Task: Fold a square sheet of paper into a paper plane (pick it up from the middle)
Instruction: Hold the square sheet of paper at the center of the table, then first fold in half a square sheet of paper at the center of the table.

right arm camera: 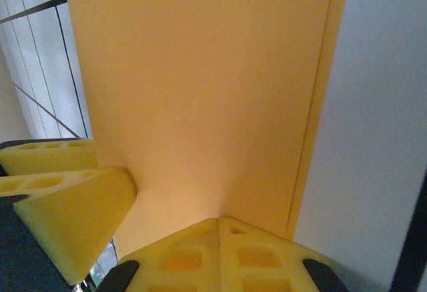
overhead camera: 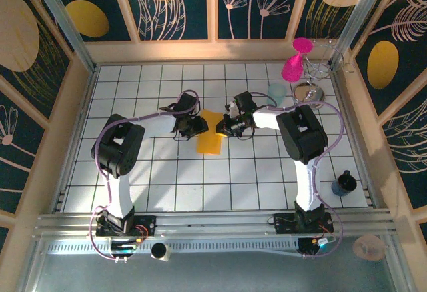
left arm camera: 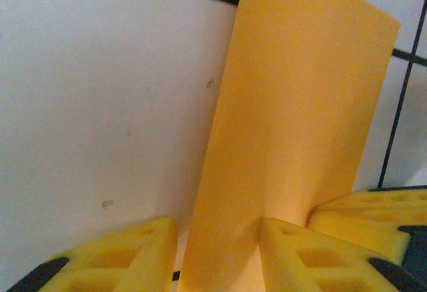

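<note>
The square sheet of paper (overhead camera: 209, 141) is orange-yellow and folded into a narrow strip on the white tiles at mid-table. My left gripper (overhead camera: 195, 127) is at its left edge and my right gripper (overhead camera: 225, 130) at its right edge. In the left wrist view the sheet (left arm camera: 293, 112) rises between the open fingers of the left gripper (left arm camera: 217, 229); the right pad (left arm camera: 293, 252) touches it, and the left pad stands apart. The right gripper (right arm camera: 220, 220) is shut on the sheet's (right arm camera: 200, 92) right edge, where a double layer shows. The paper plane is out of view.
A pale teal cup (overhead camera: 276, 93), a pink object (overhead camera: 292, 65) and a metal stand (overhead camera: 309, 93) sit at the back right. A dark blue cup (overhead camera: 343, 184) stands near the right edge. Wooden walls enclose the tiled table (overhead camera: 167, 185).
</note>
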